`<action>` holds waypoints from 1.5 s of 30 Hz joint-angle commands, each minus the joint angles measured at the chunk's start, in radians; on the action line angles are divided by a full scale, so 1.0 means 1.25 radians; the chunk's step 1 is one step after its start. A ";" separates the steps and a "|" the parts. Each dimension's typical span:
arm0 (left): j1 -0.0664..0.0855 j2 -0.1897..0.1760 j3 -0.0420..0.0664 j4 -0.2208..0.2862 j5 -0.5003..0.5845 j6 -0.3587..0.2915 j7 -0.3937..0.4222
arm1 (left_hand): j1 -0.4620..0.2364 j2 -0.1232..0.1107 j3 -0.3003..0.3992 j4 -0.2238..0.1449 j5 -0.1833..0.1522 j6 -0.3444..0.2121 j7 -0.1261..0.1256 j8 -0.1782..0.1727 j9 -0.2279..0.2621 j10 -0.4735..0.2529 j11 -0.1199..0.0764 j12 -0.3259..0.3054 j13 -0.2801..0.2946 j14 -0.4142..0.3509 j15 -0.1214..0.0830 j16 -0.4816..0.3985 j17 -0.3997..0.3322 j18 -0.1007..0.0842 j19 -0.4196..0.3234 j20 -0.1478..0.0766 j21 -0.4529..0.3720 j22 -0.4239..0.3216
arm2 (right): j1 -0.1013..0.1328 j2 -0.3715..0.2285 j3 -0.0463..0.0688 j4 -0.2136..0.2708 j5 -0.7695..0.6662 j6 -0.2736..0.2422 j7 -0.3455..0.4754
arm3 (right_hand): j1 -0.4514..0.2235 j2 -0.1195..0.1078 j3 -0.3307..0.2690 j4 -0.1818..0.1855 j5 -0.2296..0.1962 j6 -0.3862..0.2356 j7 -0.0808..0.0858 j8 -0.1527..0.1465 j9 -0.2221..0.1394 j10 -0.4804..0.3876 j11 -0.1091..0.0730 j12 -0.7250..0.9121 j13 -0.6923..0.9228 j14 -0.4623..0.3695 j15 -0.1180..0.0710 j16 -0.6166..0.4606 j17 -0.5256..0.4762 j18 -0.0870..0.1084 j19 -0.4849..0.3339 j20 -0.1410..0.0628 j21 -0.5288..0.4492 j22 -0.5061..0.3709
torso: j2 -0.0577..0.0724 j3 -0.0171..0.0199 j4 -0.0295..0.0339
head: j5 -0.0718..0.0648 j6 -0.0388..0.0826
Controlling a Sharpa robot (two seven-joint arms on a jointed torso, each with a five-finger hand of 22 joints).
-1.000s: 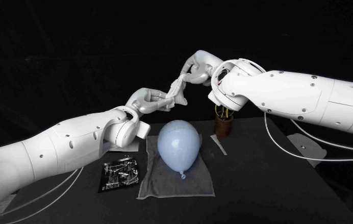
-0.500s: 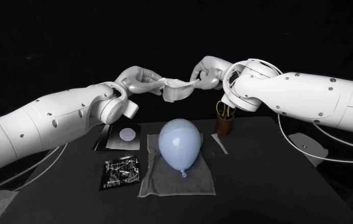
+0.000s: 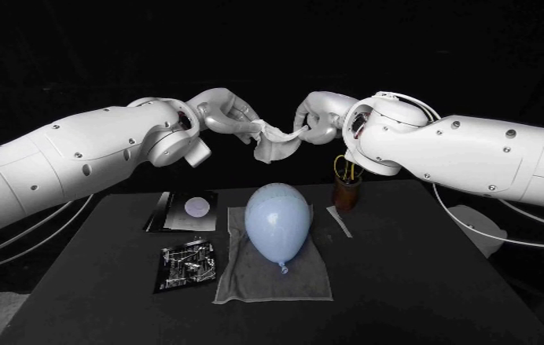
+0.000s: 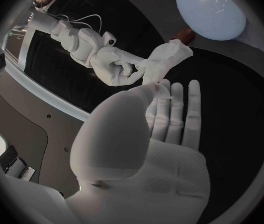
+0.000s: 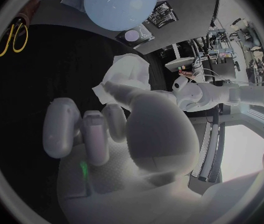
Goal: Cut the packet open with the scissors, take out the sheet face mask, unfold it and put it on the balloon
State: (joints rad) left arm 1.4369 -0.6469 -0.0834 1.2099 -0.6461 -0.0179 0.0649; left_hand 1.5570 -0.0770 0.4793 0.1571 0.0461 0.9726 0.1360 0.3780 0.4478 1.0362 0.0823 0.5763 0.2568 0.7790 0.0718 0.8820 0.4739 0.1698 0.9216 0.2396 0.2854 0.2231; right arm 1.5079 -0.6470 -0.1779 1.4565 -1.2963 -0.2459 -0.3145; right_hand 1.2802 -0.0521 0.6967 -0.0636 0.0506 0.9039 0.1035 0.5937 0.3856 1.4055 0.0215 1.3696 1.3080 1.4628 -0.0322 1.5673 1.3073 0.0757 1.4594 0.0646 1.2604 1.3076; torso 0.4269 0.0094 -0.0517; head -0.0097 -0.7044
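Note:
High above the table's far side a crumpled white sheet mask [image 3: 273, 140] hangs between my two hands. My left hand [image 3: 222, 112] pinches its left edge and my right hand [image 3: 316, 117] pinches its right edge. The pale blue balloon [image 3: 277, 220] lies below them on a grey towel [image 3: 244, 282]. In the left wrist view my left hand [image 4: 164, 127] reaches its fingertips to the mask [image 4: 168, 58], with the right hand [image 4: 116, 67] on the mask's other side. In the right wrist view my right hand [image 5: 104, 127] holds the mask [image 5: 126, 77] above the balloon [image 5: 121, 4].
Scissors with yellow handles [image 5: 15, 37] stand in a brown cup [image 3: 343, 193] right of the balloon. A black packet with a pale round mark [image 3: 185, 211] and a shiny black printed packet [image 3: 187, 265] lie left of the towel. A cut strip [image 3: 338, 222] lies beside the cup.
My left hand rose and swung left with its edge of the mask, drawing the mask out level between the hands. The left arm lifted off the table's left side, uncovering the rear packet.

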 commanded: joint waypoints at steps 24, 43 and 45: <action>0.015 0.017 -0.003 -0.026 -0.160 -0.013 -0.027 | -0.028 -0.002 0.033 -0.011 0.002 -0.008 0.003 0.006 0.093 -0.014 0.002 0.028 0.013 -0.001 -0.005 0.020 -0.004 -0.005 -0.017 -0.005 0.035 0.030 | 0.071 0.022 0.002 0.011 -0.452 0.270 -0.047 | -0.019 -0.010 0.016 -0.004 0.000 0.020 -0.007 0.007 0.008 0.023 -0.003 0.012 0.022 0.086 -0.006 0.003 0.211 -0.014 0.015 -0.004 0.029 0.146 | 0.000 -0.0008 0.0007 | -0.008 -0.002; 0.024 0.017 0.002 -0.031 -0.177 -0.042 -0.011 | -0.039 -0.004 0.052 -0.022 0.001 -0.013 0.004 0.007 0.114 -0.025 0.002 0.045 0.020 -0.007 -0.005 0.031 -0.008 -0.007 -0.031 -0.010 0.068 0.059 | 0.075 0.049 -0.005 0.027 -0.717 0.312 -0.125 | -0.029 -0.022 0.035 -0.008 0.000 0.033 -0.012 0.006 0.010 0.034 -0.008 0.016 0.032 0.086 -0.010 0.003 0.211 -0.018 0.024 -0.006 0.047 0.151 | 0.000 -0.0009 0.0010 | -0.012 -0.001; 0.029 0.017 0.003 -0.031 -0.187 -0.043 -0.009 | -0.040 -0.004 0.053 -0.024 0.001 -0.013 0.004 0.007 0.116 -0.026 0.003 0.046 0.021 -0.008 -0.005 0.032 -0.008 -0.008 -0.033 -0.011 0.071 0.062 | 0.075 0.051 -0.005 0.026 -0.722 0.309 -0.126 | -0.030 -0.023 0.036 -0.008 0.000 0.033 -0.012 0.005 0.010 0.034 -0.008 0.015 0.032 0.086 -0.010 0.003 0.211 -0.019 0.025 -0.006 0.048 0.151 | 0.000 -0.0010 0.0010 | -0.011 -0.001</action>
State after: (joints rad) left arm 1.4688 -0.6226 -0.0804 1.1749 -0.8500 -0.0516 0.0459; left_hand 1.5166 -0.0860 0.5385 0.1281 0.0446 0.9536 0.1340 0.3826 0.4486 1.0097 0.0843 0.6273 0.2821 0.7753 0.0683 0.9167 0.4645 0.1681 0.8879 0.2268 0.3672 0.2994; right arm 1.5996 -0.5809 -0.1844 1.4953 -2.1140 0.1071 -0.4238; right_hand 1.2540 -0.0784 0.7371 -0.0734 0.0495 0.9298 0.0808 0.5994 0.3940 1.4426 0.0117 1.3880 1.3081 1.4664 -0.0358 1.5664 1.3075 0.0610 1.4623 0.0609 1.3147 1.3080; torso 0.4273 0.0083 -0.0512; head -0.0244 -0.7071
